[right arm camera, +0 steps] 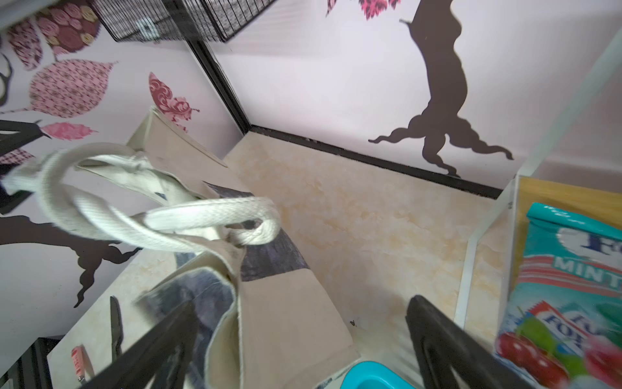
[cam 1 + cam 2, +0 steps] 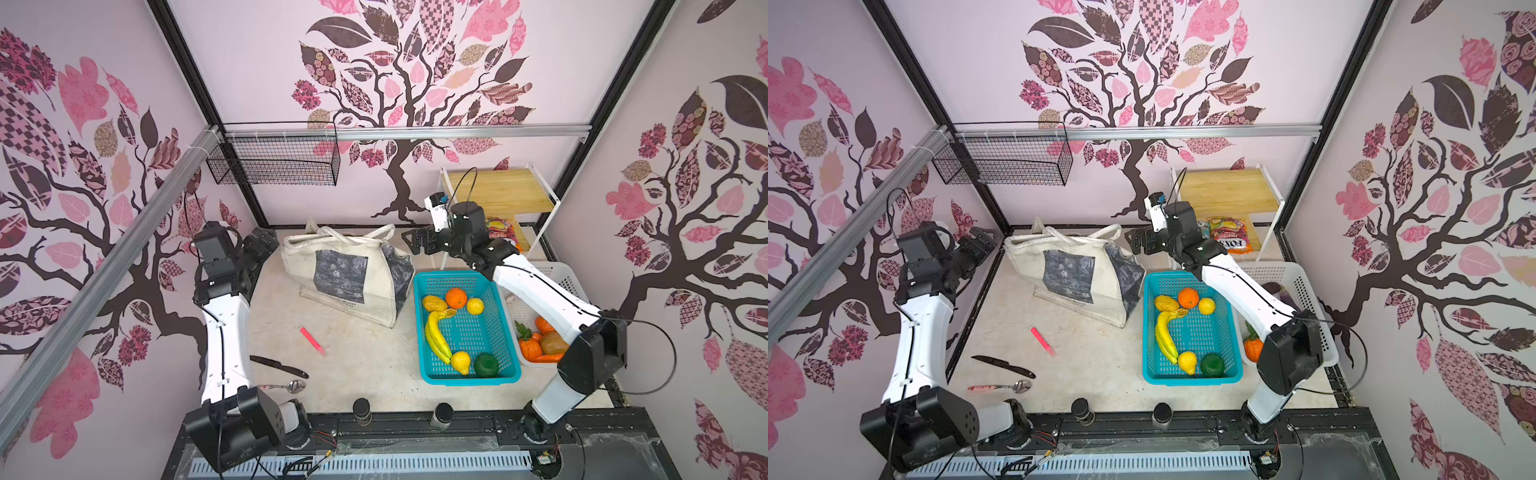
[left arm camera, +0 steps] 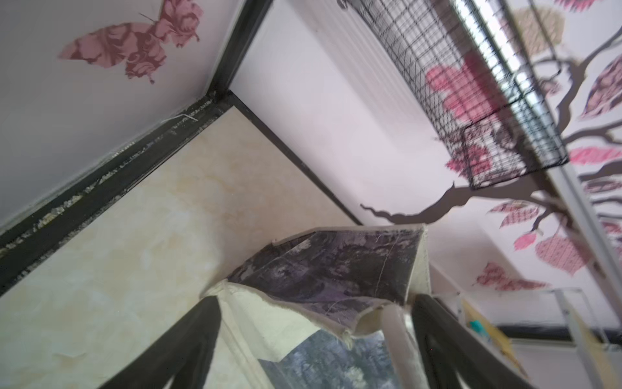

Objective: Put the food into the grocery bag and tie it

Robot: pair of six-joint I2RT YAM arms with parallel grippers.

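The grocery bag (image 2: 345,270) stood just above centre in both top views, cream canvas sagging a little to the right, grey print facing the camera. And look at the handles (image 1: 202,219): in the right wrist view the cream straps were looped through one another across the mouth in what looked like a loose knot. What lay inside, no view showed.

The left gripper (image 2: 268,243) sat at the bag's left edge, jaws spread wide and gripping nothing. Its wrist view had the printed end panel lying between the fingers, with no contact that could be made out. The right gripper (image 2: 411,243) hovered by the bag's upper right corner, jaws just as wide and empty, near the strap but apart from it.

Out to the right, the teal basket (image 2: 469,379) held bananas (image 2: 436,336), an orange (image 2: 456,298), lemons (image 2: 461,361) and a dark green fruit (image 2: 486,365). Snack packets (image 2: 1229,235) lay on the low shelf (image 2: 1229,189) at upper right.

By my reading, the tying was the step in hand, knot formed and both pincers free. Plenty of food sat outside the bag, though, so the packing looked unfinished. The next move called for each gripper to draw back empty from the bag, leaving the straps as they were.
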